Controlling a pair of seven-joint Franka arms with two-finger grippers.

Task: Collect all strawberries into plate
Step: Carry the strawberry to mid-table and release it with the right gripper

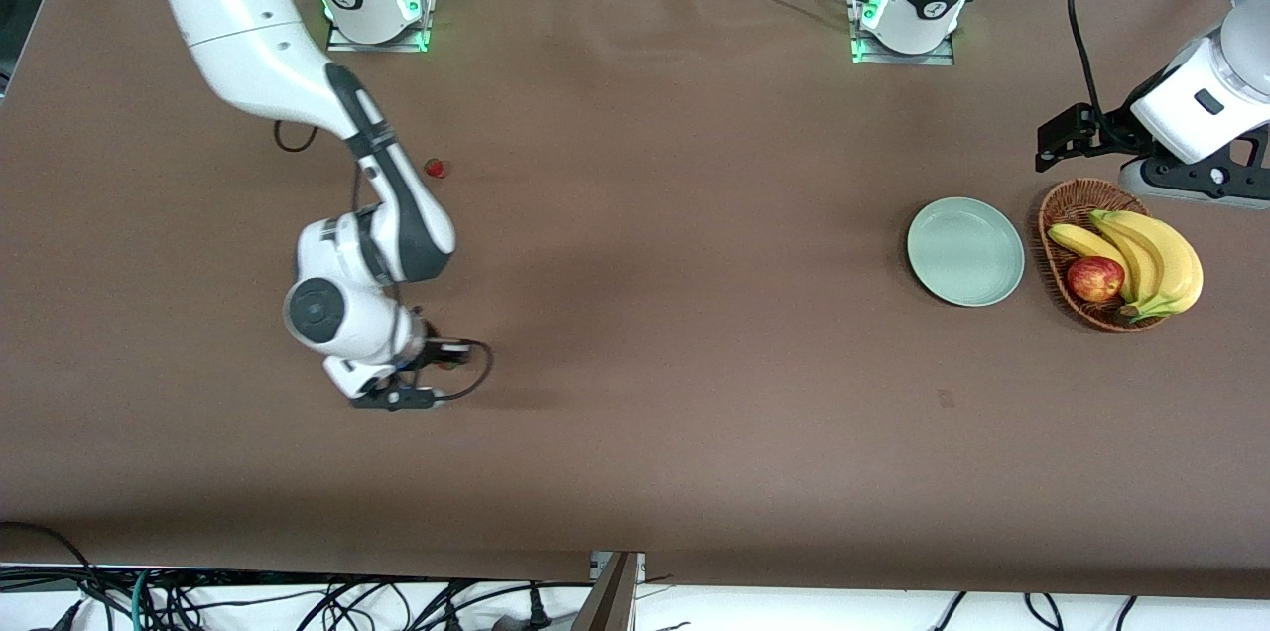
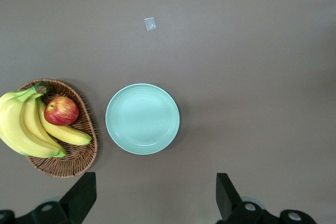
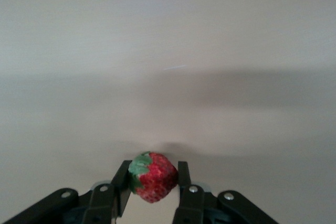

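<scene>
Your right gripper (image 3: 153,182) pinches a strawberry (image 3: 152,177) between its fingers, its green cap turned sideways toward one finger. Your left gripper (image 2: 152,195) waits spread wide above the plate (image 2: 142,118).

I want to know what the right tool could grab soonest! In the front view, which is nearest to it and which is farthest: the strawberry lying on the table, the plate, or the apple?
Measured from the right tool, shut on a strawberry:
1. Loose strawberry, at the right arm's end, farther from the front camera.
2. Plate, toward the left arm's end.
3. Apple, in the basket beside the plate.
</scene>
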